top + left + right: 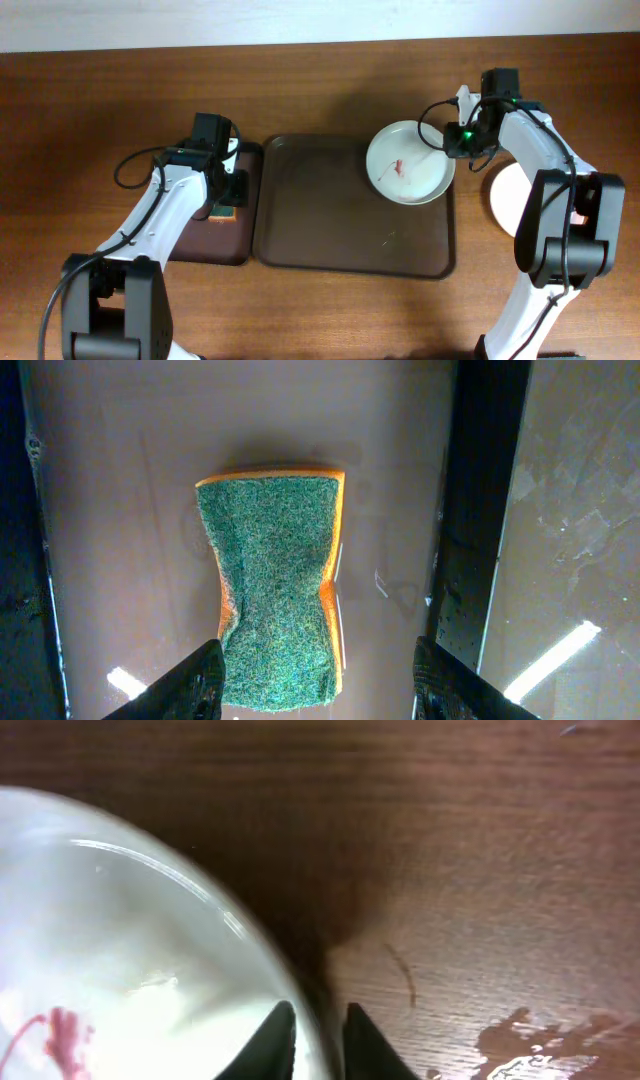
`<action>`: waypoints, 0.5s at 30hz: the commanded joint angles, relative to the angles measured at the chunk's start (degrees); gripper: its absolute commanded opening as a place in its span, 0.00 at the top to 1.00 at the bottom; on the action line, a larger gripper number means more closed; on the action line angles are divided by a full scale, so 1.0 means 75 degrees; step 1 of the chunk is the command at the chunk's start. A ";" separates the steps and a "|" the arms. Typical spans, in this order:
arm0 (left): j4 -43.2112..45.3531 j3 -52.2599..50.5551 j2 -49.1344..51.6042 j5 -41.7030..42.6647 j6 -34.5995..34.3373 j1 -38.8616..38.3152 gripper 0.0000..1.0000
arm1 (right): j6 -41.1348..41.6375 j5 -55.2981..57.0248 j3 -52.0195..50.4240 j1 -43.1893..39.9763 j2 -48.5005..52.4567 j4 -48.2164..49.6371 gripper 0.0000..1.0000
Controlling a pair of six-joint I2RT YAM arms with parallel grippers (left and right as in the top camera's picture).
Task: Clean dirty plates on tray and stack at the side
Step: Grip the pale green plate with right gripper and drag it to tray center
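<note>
The right arm [556, 185] hides much of the plate [502, 195] on the tabletop [100, 100] at the tray's [330, 220] three o'clock, and the left hand [226, 192] covers most of the sponge [222, 211].

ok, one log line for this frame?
left gripper: open, over sponge | right gripper: shut on smeared plate rim, at tray far-right corner | other plate: on table, right of tray

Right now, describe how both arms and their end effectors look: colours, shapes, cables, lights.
Both the left arm and right arm have white, rounded links joined by chunky black joint housings, with thin black cables looping beside the wrists. A small green light glows on the right wrist. The left end effector and right end effector each have two black fingers.
</note>
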 commanded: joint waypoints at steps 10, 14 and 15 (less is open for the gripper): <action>0.0000 -0.0003 0.0070 0.0085 0.0012 0.0052 0.41 | 0.0294 -0.0423 0.0111 0.0705 -0.0839 -0.1338 0.96; 0.0032 -0.0003 0.0070 0.0085 0.0012 0.0052 0.41 | 0.1239 -0.0632 0.0093 0.1731 -0.0836 -0.1979 0.96; 0.0055 -0.0003 0.0070 0.0085 0.0012 0.0052 0.41 | 0.1524 -0.0603 0.0087 0.2011 -0.0810 -0.1988 0.96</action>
